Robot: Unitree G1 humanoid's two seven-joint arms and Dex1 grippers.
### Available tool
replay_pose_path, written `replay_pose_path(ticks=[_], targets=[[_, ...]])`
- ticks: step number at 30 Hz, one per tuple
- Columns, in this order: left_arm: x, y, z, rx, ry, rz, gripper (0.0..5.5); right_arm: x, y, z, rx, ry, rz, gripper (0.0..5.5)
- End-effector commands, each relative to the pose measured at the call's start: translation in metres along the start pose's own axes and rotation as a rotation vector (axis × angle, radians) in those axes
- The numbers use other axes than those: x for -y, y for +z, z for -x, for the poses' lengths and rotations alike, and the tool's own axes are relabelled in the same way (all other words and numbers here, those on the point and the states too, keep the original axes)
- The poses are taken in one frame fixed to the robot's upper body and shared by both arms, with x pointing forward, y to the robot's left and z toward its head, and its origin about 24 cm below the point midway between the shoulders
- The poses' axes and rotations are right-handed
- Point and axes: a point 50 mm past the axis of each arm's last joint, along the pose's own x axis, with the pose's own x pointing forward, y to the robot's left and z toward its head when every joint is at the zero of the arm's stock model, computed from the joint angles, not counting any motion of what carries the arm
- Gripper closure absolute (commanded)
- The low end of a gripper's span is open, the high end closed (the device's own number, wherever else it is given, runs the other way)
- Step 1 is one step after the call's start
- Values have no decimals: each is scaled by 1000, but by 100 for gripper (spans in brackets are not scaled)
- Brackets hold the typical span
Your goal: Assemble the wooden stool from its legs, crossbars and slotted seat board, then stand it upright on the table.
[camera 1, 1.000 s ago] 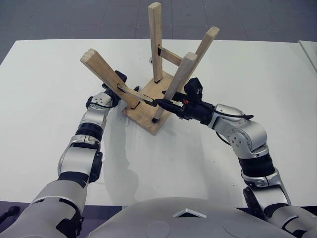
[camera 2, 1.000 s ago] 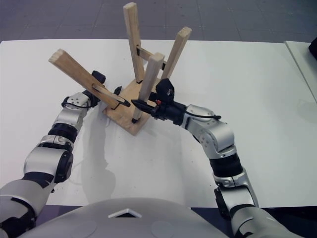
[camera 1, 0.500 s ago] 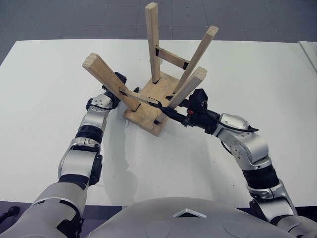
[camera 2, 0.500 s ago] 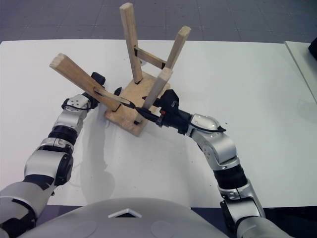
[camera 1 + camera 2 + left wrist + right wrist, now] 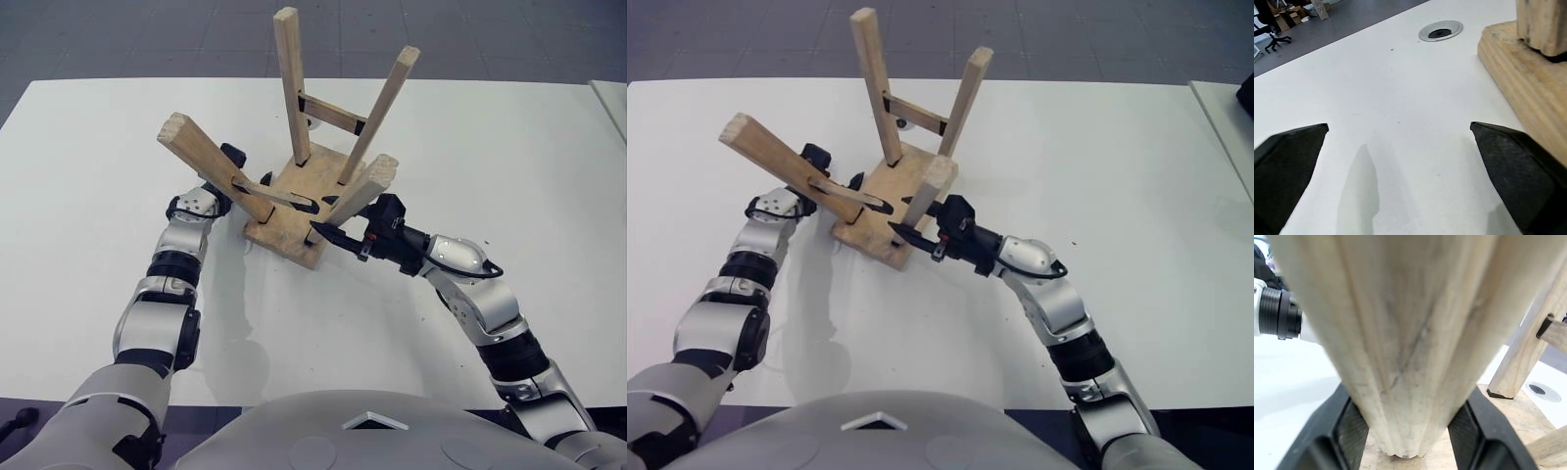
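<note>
You have a white counter point(image 5: 509, 137) with a round metal cable grommet point(image 5: 1440, 31) set into it. Grey tiled floor point(image 5: 147, 39) lies past its 12 o'clock edge, and an office chair point(image 5: 1266, 34) stands out in the room.

The stool lies upside down toward 12 o'clock from the counter's middle, with its seat board point(image 5: 284, 233) flat on the surface and its legs pointing up. The two far legs point(image 5: 292, 88) rise steeply, joined by a crossbar point(image 5: 331, 113). The left leg point(image 5: 208, 157) slants far out, its long axis running toward 10 o'clock, and a second crossbar point(image 5: 284, 199) leads off it. The near leg point(image 5: 367, 186) tips toward 2 o'clock.

Your right tool point(image 5: 323, 233) pinches that near leg low down, just above the board. Your left tool point(image 5: 1399, 127) is spread wide over bare counter at the board's 9 o'clock edge, under the slanting leg.
</note>
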Motion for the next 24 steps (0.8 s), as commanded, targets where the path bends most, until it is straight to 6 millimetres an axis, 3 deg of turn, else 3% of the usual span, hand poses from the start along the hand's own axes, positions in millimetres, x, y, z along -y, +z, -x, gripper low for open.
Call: replay_pose_path(ticks=[1,4,7,10,13,16,19,24], targets=[[-67,35,30,140,265,-25,10,5,-48,24,-360,-83,34,346],[-110,79,60,308,448,-83,10,4,-43,21,-370,-84,41,346],[-124,133,85,496,471,-164,10,5,-36,20,-359,-86,6,346],[-109,190,102,702,337,-250,10,8,-29,20,-344,-89,-39,346],[-77,226,108,806,151,-304,10,14,-25,19,-364,-93,-39,346],[-34,235,107,806,-53,-374,10,21,-24,18,-409,-109,-9,346],[8,225,105,748,-233,-444,10,27,-21,17,-442,-125,23,346],[37,198,98,626,-338,-454,10,27,-16,11,-435,-109,-22,346]])
